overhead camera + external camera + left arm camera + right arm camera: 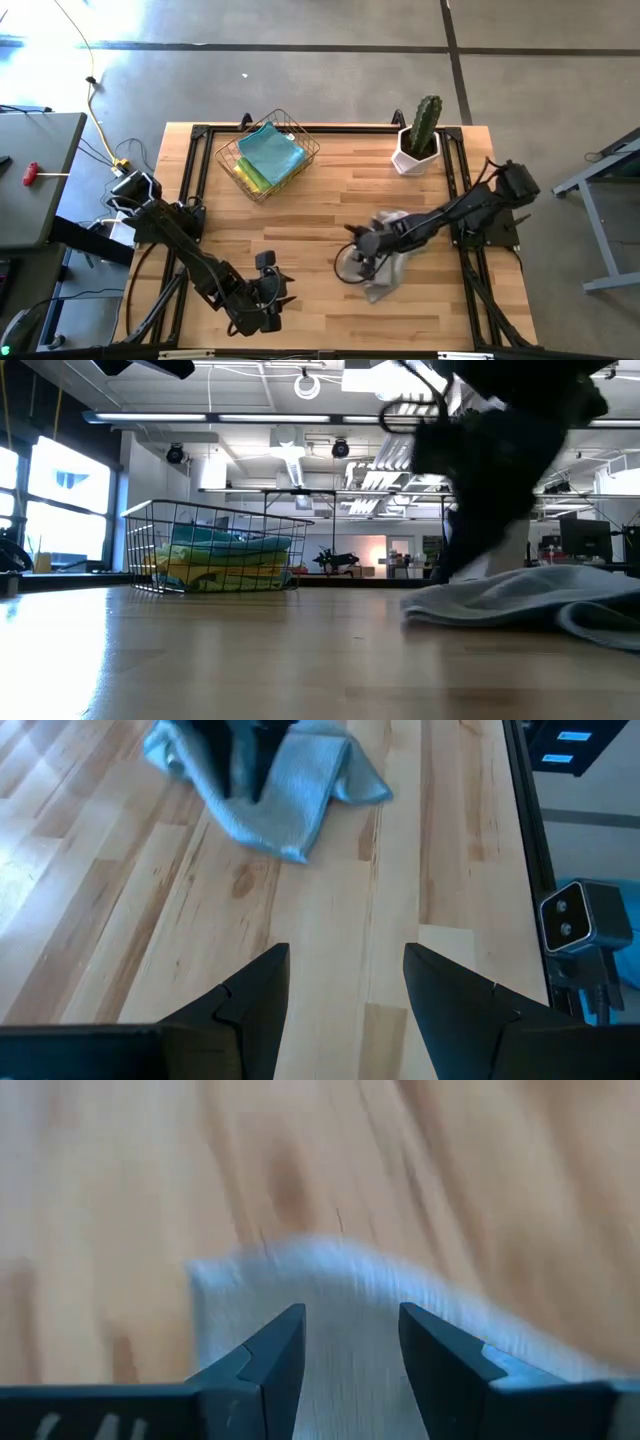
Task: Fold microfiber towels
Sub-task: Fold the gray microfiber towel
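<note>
Grey towel [388, 262] lies rumpled on the surface right of centre, soft, light and limp, so take it at an edge corner; right pincer [350, 1342] released over it, left pincer [345, 985] released, well apart.

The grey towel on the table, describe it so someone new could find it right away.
Start at the potted cactus in the table's far right corner, then come toward the near edge. The grey towel lies rumpled there under the right gripper, alone on bare wood; the other towels sit in the wire basket.
</note>
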Tool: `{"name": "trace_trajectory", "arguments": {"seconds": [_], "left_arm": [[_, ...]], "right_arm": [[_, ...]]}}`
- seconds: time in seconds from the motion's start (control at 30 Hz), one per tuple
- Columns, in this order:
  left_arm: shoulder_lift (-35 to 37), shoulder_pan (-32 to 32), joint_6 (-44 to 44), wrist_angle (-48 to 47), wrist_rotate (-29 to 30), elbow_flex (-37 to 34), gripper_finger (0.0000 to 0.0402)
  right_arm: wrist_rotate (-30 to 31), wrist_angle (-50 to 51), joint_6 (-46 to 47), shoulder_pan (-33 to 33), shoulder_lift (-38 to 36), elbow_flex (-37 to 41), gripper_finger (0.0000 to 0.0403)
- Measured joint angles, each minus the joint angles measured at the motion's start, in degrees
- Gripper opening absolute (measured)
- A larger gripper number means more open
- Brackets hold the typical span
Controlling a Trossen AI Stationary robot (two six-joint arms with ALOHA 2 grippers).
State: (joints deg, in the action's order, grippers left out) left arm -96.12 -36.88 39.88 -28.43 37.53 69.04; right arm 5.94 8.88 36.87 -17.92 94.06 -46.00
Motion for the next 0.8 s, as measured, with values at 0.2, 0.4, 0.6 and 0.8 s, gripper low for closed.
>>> {"name": "trace_trajectory", "arguments": {"seconds": [0.2, 0.4, 0.6, 0.8], "left_arm": [[0.0, 0.0, 0.0, -0.2, -0.8, 0.0, 0.0186], [0.0, 0.0, 0.0, -1.5, -0.9, 0.0, 0.0186], [0.0, 0.2, -1.9, -1.3, -0.9, 0.0, 0.0186], [0.0, -0.5, -1.9, -1.4, -2.0, 0.0, 0.0186]], "right_arm": [[1.2, -14.5, -10.8, 1.5, -1.4, 0.0, 0.0154], [-3.8, 3.1, 7.4, -0.3, -6.1, -0.1, 0.0154], [5.1, 10.9, 14.9, -0.7, -4.5, 0.0, 0.0154], [6.2, 8.9, 7.3, 2.9, 1.6, 0.0, 0.0153]]}}
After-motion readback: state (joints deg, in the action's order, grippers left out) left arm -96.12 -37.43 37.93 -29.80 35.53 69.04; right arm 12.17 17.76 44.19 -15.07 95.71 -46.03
